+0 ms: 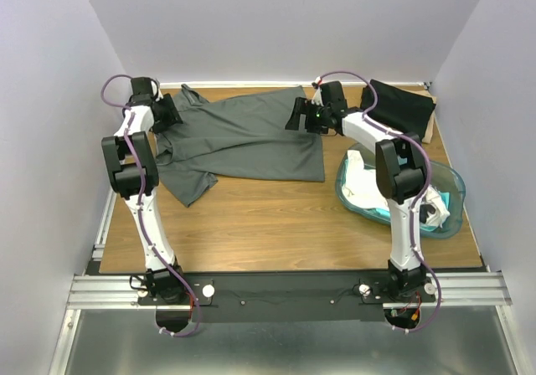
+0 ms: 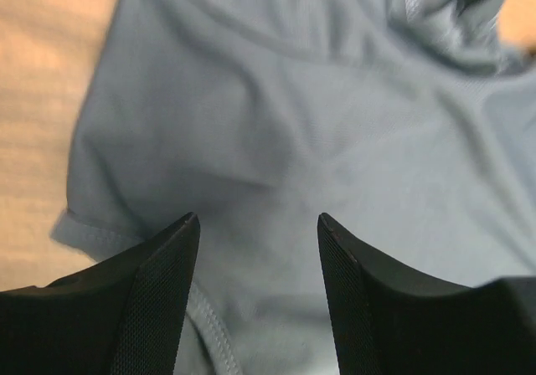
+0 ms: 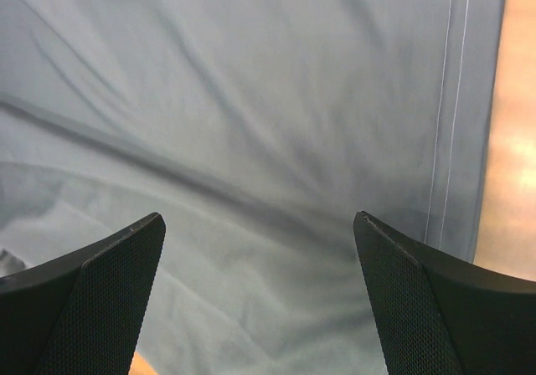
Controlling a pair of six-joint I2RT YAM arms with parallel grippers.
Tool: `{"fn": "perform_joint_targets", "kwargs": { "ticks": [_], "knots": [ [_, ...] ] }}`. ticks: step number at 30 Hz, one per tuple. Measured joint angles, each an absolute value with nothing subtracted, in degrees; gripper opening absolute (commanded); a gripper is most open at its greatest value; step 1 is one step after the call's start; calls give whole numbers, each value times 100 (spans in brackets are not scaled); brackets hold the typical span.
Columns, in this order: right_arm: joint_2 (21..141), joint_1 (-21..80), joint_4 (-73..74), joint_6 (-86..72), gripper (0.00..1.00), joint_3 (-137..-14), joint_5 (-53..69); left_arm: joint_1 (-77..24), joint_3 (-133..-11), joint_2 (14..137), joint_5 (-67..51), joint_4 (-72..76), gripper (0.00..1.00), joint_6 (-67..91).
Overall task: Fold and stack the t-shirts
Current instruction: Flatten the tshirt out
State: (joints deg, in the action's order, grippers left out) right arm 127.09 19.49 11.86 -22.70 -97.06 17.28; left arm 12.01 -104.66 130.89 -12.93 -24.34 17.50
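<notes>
Dark grey t-shirt (image 1: 251,136) spread on counter (image 1: 276,224), far side. Left jaws parted, empty, over its left end; right jaws wide, empty, over right hem.

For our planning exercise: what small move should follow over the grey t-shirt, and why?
Probably lower both grippers and pinch the fabric: the dark grey t-shirt lies spread, unfolded, the left gripper open over its collar end, the right gripper open by its hem, neither holding cloth.
</notes>
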Motion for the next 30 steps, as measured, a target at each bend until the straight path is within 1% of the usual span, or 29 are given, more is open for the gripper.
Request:
{"fn": "perform_joint_targets", "kwargs": {
  "ticks": [7,13,20,26,30],
  "knots": [
    [13093,1938,1194,-2217,100,-10335,1723,1238,-11327,13642,-1334,-2630,66,1747],
    [13452,1938,1212,-2231,100,-10567,1721,1256,-12079,14097,-1378,-2823,66,1754],
    [13644,1938,1188,-2314,100,-10792,1715,1280,-12595,14368,-1472,-3035,68,1811],
    [13810,1938,1170,-2401,100,-11026,1719,1293,-12678,14455,-1594,-2941,69,1916],
    [13950,1927,1155,-2425,100,-11222,1719,1299,-12221,14208,-1619,-2622,70,1968]
  ]
}}
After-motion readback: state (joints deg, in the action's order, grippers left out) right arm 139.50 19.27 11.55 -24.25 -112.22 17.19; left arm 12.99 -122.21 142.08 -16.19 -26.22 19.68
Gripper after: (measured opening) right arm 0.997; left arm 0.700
